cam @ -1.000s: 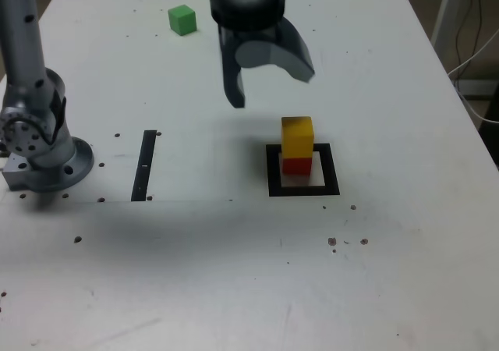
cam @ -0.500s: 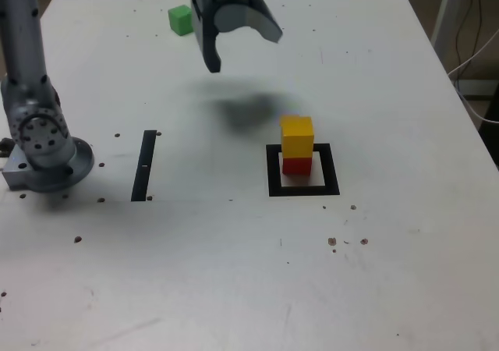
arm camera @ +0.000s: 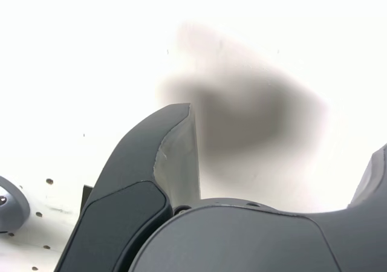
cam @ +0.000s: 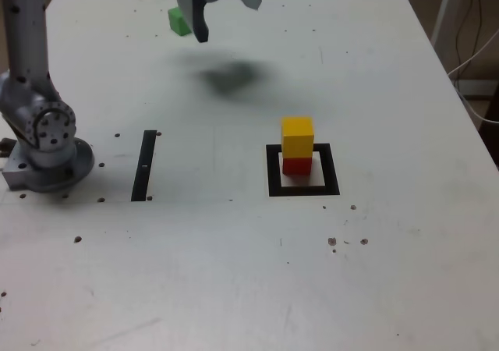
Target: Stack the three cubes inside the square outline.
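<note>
The yellow cube (cam: 297, 136) is stacked on the red cube (cam: 296, 164) inside the square outline (cam: 274, 173). The green cube (cam: 178, 21) is seen far away, partly hidden behind the gripper (cam: 224, 14), whose jaws are spread apart and empty.

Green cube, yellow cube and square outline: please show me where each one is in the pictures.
green cube (cam: 178, 21), exterior view, on its visible face beside the gripper.
yellow cube (cam: 297, 136), exterior view, on its front face.
square outline (cam: 304, 189), exterior view, on the near black side.

Bright overhead light; the wrist view is overexposed, with a soft blurred shadow on the table (arm camera: 290, 36).
</note>
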Robot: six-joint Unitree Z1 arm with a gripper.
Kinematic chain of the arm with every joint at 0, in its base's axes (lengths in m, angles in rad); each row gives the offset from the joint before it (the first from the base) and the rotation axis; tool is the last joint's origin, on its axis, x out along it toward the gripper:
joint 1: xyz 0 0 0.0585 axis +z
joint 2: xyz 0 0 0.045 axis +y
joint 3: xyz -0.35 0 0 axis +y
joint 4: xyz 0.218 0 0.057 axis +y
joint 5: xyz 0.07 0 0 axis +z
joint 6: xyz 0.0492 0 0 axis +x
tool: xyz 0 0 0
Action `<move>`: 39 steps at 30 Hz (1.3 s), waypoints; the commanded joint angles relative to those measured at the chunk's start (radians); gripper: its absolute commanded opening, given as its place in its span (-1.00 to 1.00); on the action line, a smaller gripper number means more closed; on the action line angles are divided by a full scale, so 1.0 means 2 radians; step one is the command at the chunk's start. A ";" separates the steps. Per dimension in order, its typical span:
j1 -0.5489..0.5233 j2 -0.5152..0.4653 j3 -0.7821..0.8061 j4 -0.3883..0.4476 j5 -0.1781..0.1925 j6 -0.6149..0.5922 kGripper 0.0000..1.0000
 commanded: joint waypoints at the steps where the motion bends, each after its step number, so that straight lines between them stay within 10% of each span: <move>1: 0.013 0.011 -0.016 0.007 0.000 0.005 0.99; 39: 0.187 0.140 -0.156 0.050 0.019 0.073 0.99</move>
